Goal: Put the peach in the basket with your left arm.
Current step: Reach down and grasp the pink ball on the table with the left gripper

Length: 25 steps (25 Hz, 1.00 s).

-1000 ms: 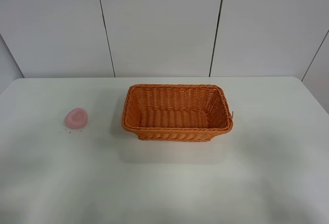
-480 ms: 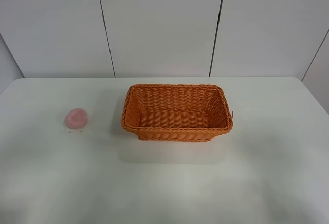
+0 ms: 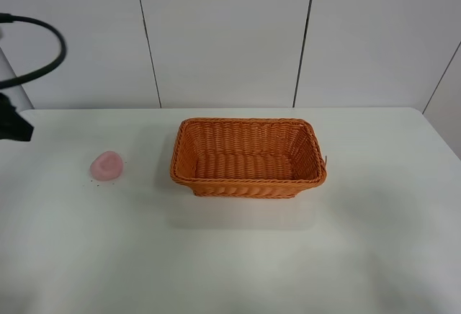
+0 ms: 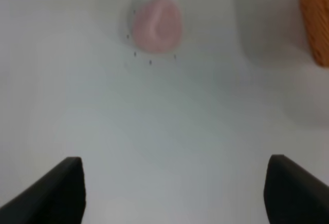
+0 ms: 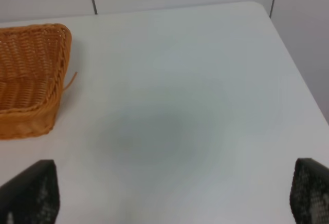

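Observation:
The pale pink peach lies on the white table left of the orange wicker basket. The basket holds nothing. Part of my black left arm with a looping cable shows at the far left edge of the exterior view, apart from the peach. In the left wrist view the peach lies ahead of my left gripper, whose fingers stand wide apart and hold nothing. The basket's edge shows there too. My right gripper is open over bare table beside the basket.
The white table ends at a white panelled wall behind. Its right edge shows in the right wrist view. Small dark specks dot the table by the peach.
My left arm and its cable have come into the exterior view at the far left. The peach and basket have not moved.

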Available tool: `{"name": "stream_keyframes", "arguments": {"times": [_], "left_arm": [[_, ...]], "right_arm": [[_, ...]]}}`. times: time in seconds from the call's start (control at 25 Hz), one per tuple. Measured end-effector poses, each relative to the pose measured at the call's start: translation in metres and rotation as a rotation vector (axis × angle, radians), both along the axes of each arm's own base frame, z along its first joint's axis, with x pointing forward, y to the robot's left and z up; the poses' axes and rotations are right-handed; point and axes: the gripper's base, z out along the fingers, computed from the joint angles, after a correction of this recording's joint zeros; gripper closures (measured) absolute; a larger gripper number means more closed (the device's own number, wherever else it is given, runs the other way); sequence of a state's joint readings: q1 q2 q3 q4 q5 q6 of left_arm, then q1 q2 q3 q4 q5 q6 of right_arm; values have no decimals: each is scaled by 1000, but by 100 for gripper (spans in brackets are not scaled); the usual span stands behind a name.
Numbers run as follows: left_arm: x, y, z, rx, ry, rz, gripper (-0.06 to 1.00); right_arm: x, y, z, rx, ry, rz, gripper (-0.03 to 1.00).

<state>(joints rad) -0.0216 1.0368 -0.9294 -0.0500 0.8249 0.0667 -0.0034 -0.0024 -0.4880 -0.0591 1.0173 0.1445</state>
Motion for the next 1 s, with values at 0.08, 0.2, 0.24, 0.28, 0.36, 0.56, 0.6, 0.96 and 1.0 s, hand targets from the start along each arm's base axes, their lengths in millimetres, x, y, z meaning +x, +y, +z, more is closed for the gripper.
{"name": "stream_keyframes", "arguments": {"times": [0.08,0.2,0.24,0.28,0.36,0.56,0.6,0.96,1.0], "left_arm": [[39,-1,-8,4,45,-2,13],[94,-2,-27,9,130,-6,13],[111,-2,-37,10,166,-7,13],[129,-3,-46,7,191,-6,13],[160,-5,-60,-14,233,-4,13],[213,-8,-101,-32,331,-5,13],[221,-8,-110,-33,343,-5,13],[242,-8,-188,-15,508,-5,13],[242,-7,-197,-9,526,-6,13]], "right_arm": [[0,0,0,0,0,0,27],[0,0,0,0,0,0,27],[0,0,0,0,0,0,27],[0,0,0,0,0,0,27],[0,0,0,0,0,0,27],[0,0,0,0,0,0,27],[0,0,0,0,0,0,27],[0,0,0,0,0,0,27],[0,0,0,0,0,0,27]]}}
